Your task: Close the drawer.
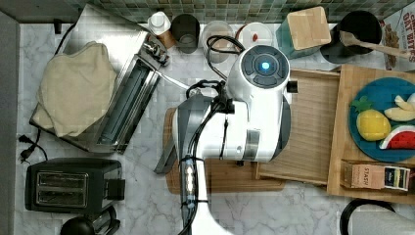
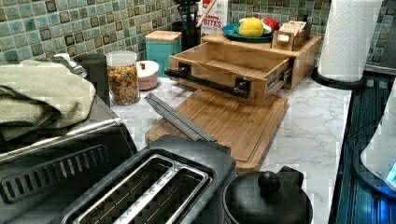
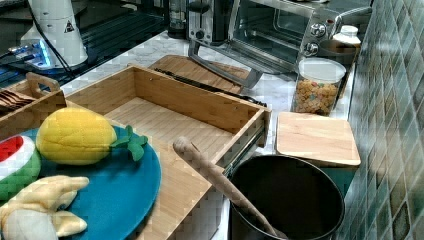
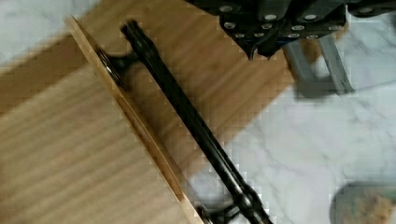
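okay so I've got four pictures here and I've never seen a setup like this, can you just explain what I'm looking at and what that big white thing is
The big white thing is a robot arm, seen from above in the top view, over a marble kitchen counter. Two side cameras show the same counter from opposite ends; the fourth camera rides on the arm's wrist. The job is to close the wooden drawer, which is pulled open and empty, with a black bar handle on its front. Below it lies a cutting board. Around it are a toaster, a toaster oven, a cereal jar and a plate of toy fruit. The gripper holds nothing.
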You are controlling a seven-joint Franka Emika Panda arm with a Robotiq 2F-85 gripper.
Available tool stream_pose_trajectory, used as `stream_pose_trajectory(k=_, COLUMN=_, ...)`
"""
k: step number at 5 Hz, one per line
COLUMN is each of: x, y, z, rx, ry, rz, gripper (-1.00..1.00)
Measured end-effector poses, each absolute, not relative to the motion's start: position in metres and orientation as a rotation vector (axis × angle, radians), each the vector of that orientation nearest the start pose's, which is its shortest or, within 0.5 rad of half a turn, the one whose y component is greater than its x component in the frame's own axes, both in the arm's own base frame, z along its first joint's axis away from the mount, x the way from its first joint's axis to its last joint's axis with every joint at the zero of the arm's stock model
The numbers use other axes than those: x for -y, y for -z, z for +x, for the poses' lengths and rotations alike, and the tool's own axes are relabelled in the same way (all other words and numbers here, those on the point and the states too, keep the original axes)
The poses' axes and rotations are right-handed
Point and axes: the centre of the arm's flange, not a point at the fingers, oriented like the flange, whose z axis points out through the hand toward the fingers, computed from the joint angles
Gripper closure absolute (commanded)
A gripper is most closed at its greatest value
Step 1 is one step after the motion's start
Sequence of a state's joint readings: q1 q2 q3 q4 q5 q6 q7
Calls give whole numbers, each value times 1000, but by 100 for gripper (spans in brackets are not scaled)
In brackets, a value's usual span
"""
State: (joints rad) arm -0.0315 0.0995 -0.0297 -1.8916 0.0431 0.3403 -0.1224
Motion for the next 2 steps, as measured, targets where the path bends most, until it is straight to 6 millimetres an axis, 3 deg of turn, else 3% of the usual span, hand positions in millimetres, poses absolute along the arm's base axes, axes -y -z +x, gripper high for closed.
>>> stream_pose_trajectory(k=1, x=33, y=-427, z=590, rx=-1027, ry=70, rz=-2918, gripper=100)
stream_pose_trajectory(k=2, x=33, y=-402, z=590, rx=-937, ry=107, rz=-2945, gripper=100)
